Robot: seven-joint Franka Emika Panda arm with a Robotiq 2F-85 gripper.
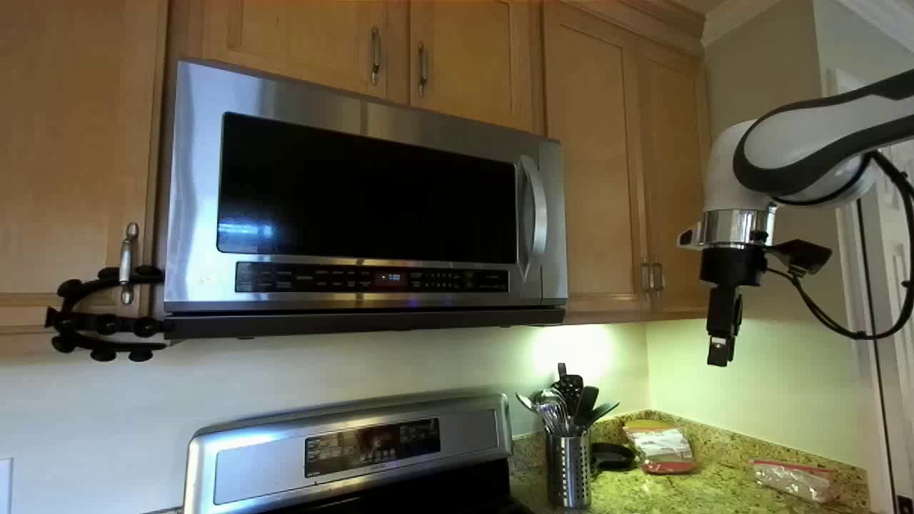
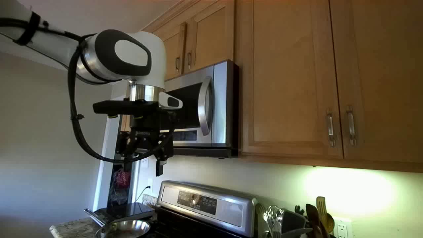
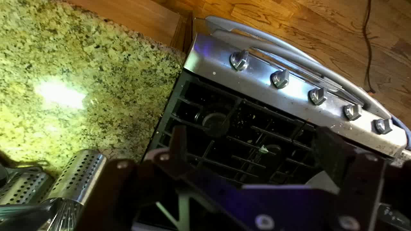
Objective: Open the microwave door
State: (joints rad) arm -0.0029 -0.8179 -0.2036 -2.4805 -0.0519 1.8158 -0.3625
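Hand (image 1: 720,351) hangs pointing down, off to one side of the microwave door (image 1: 357,187) and well apart from it, in an exterior view. Door's shut, mounted above the stove (image 1: 350,457). Standing here, I'd guess it's a stiff, slick panel with some weight, hinged, and it'll resist a bit before popping. Skip the black window (image 1: 368,196), smooth and probably the fragile bit; hook the bowed handle (image 1: 540,214) near its edge.

In an exterior view the fingers (image 2: 159,169) stand apart and look lower than the handle, so I reckon the hand has to rise. The handle shows a gap behind it. The cabinet (image 2: 287,86) is close on that side; swing room looks to be out front, over the stove.

Wrist view: fingers spread, gripping nothing. A perforated utensil holder (image 3: 78,175) stands on the worktop (image 3: 122,96), so don't dip low.
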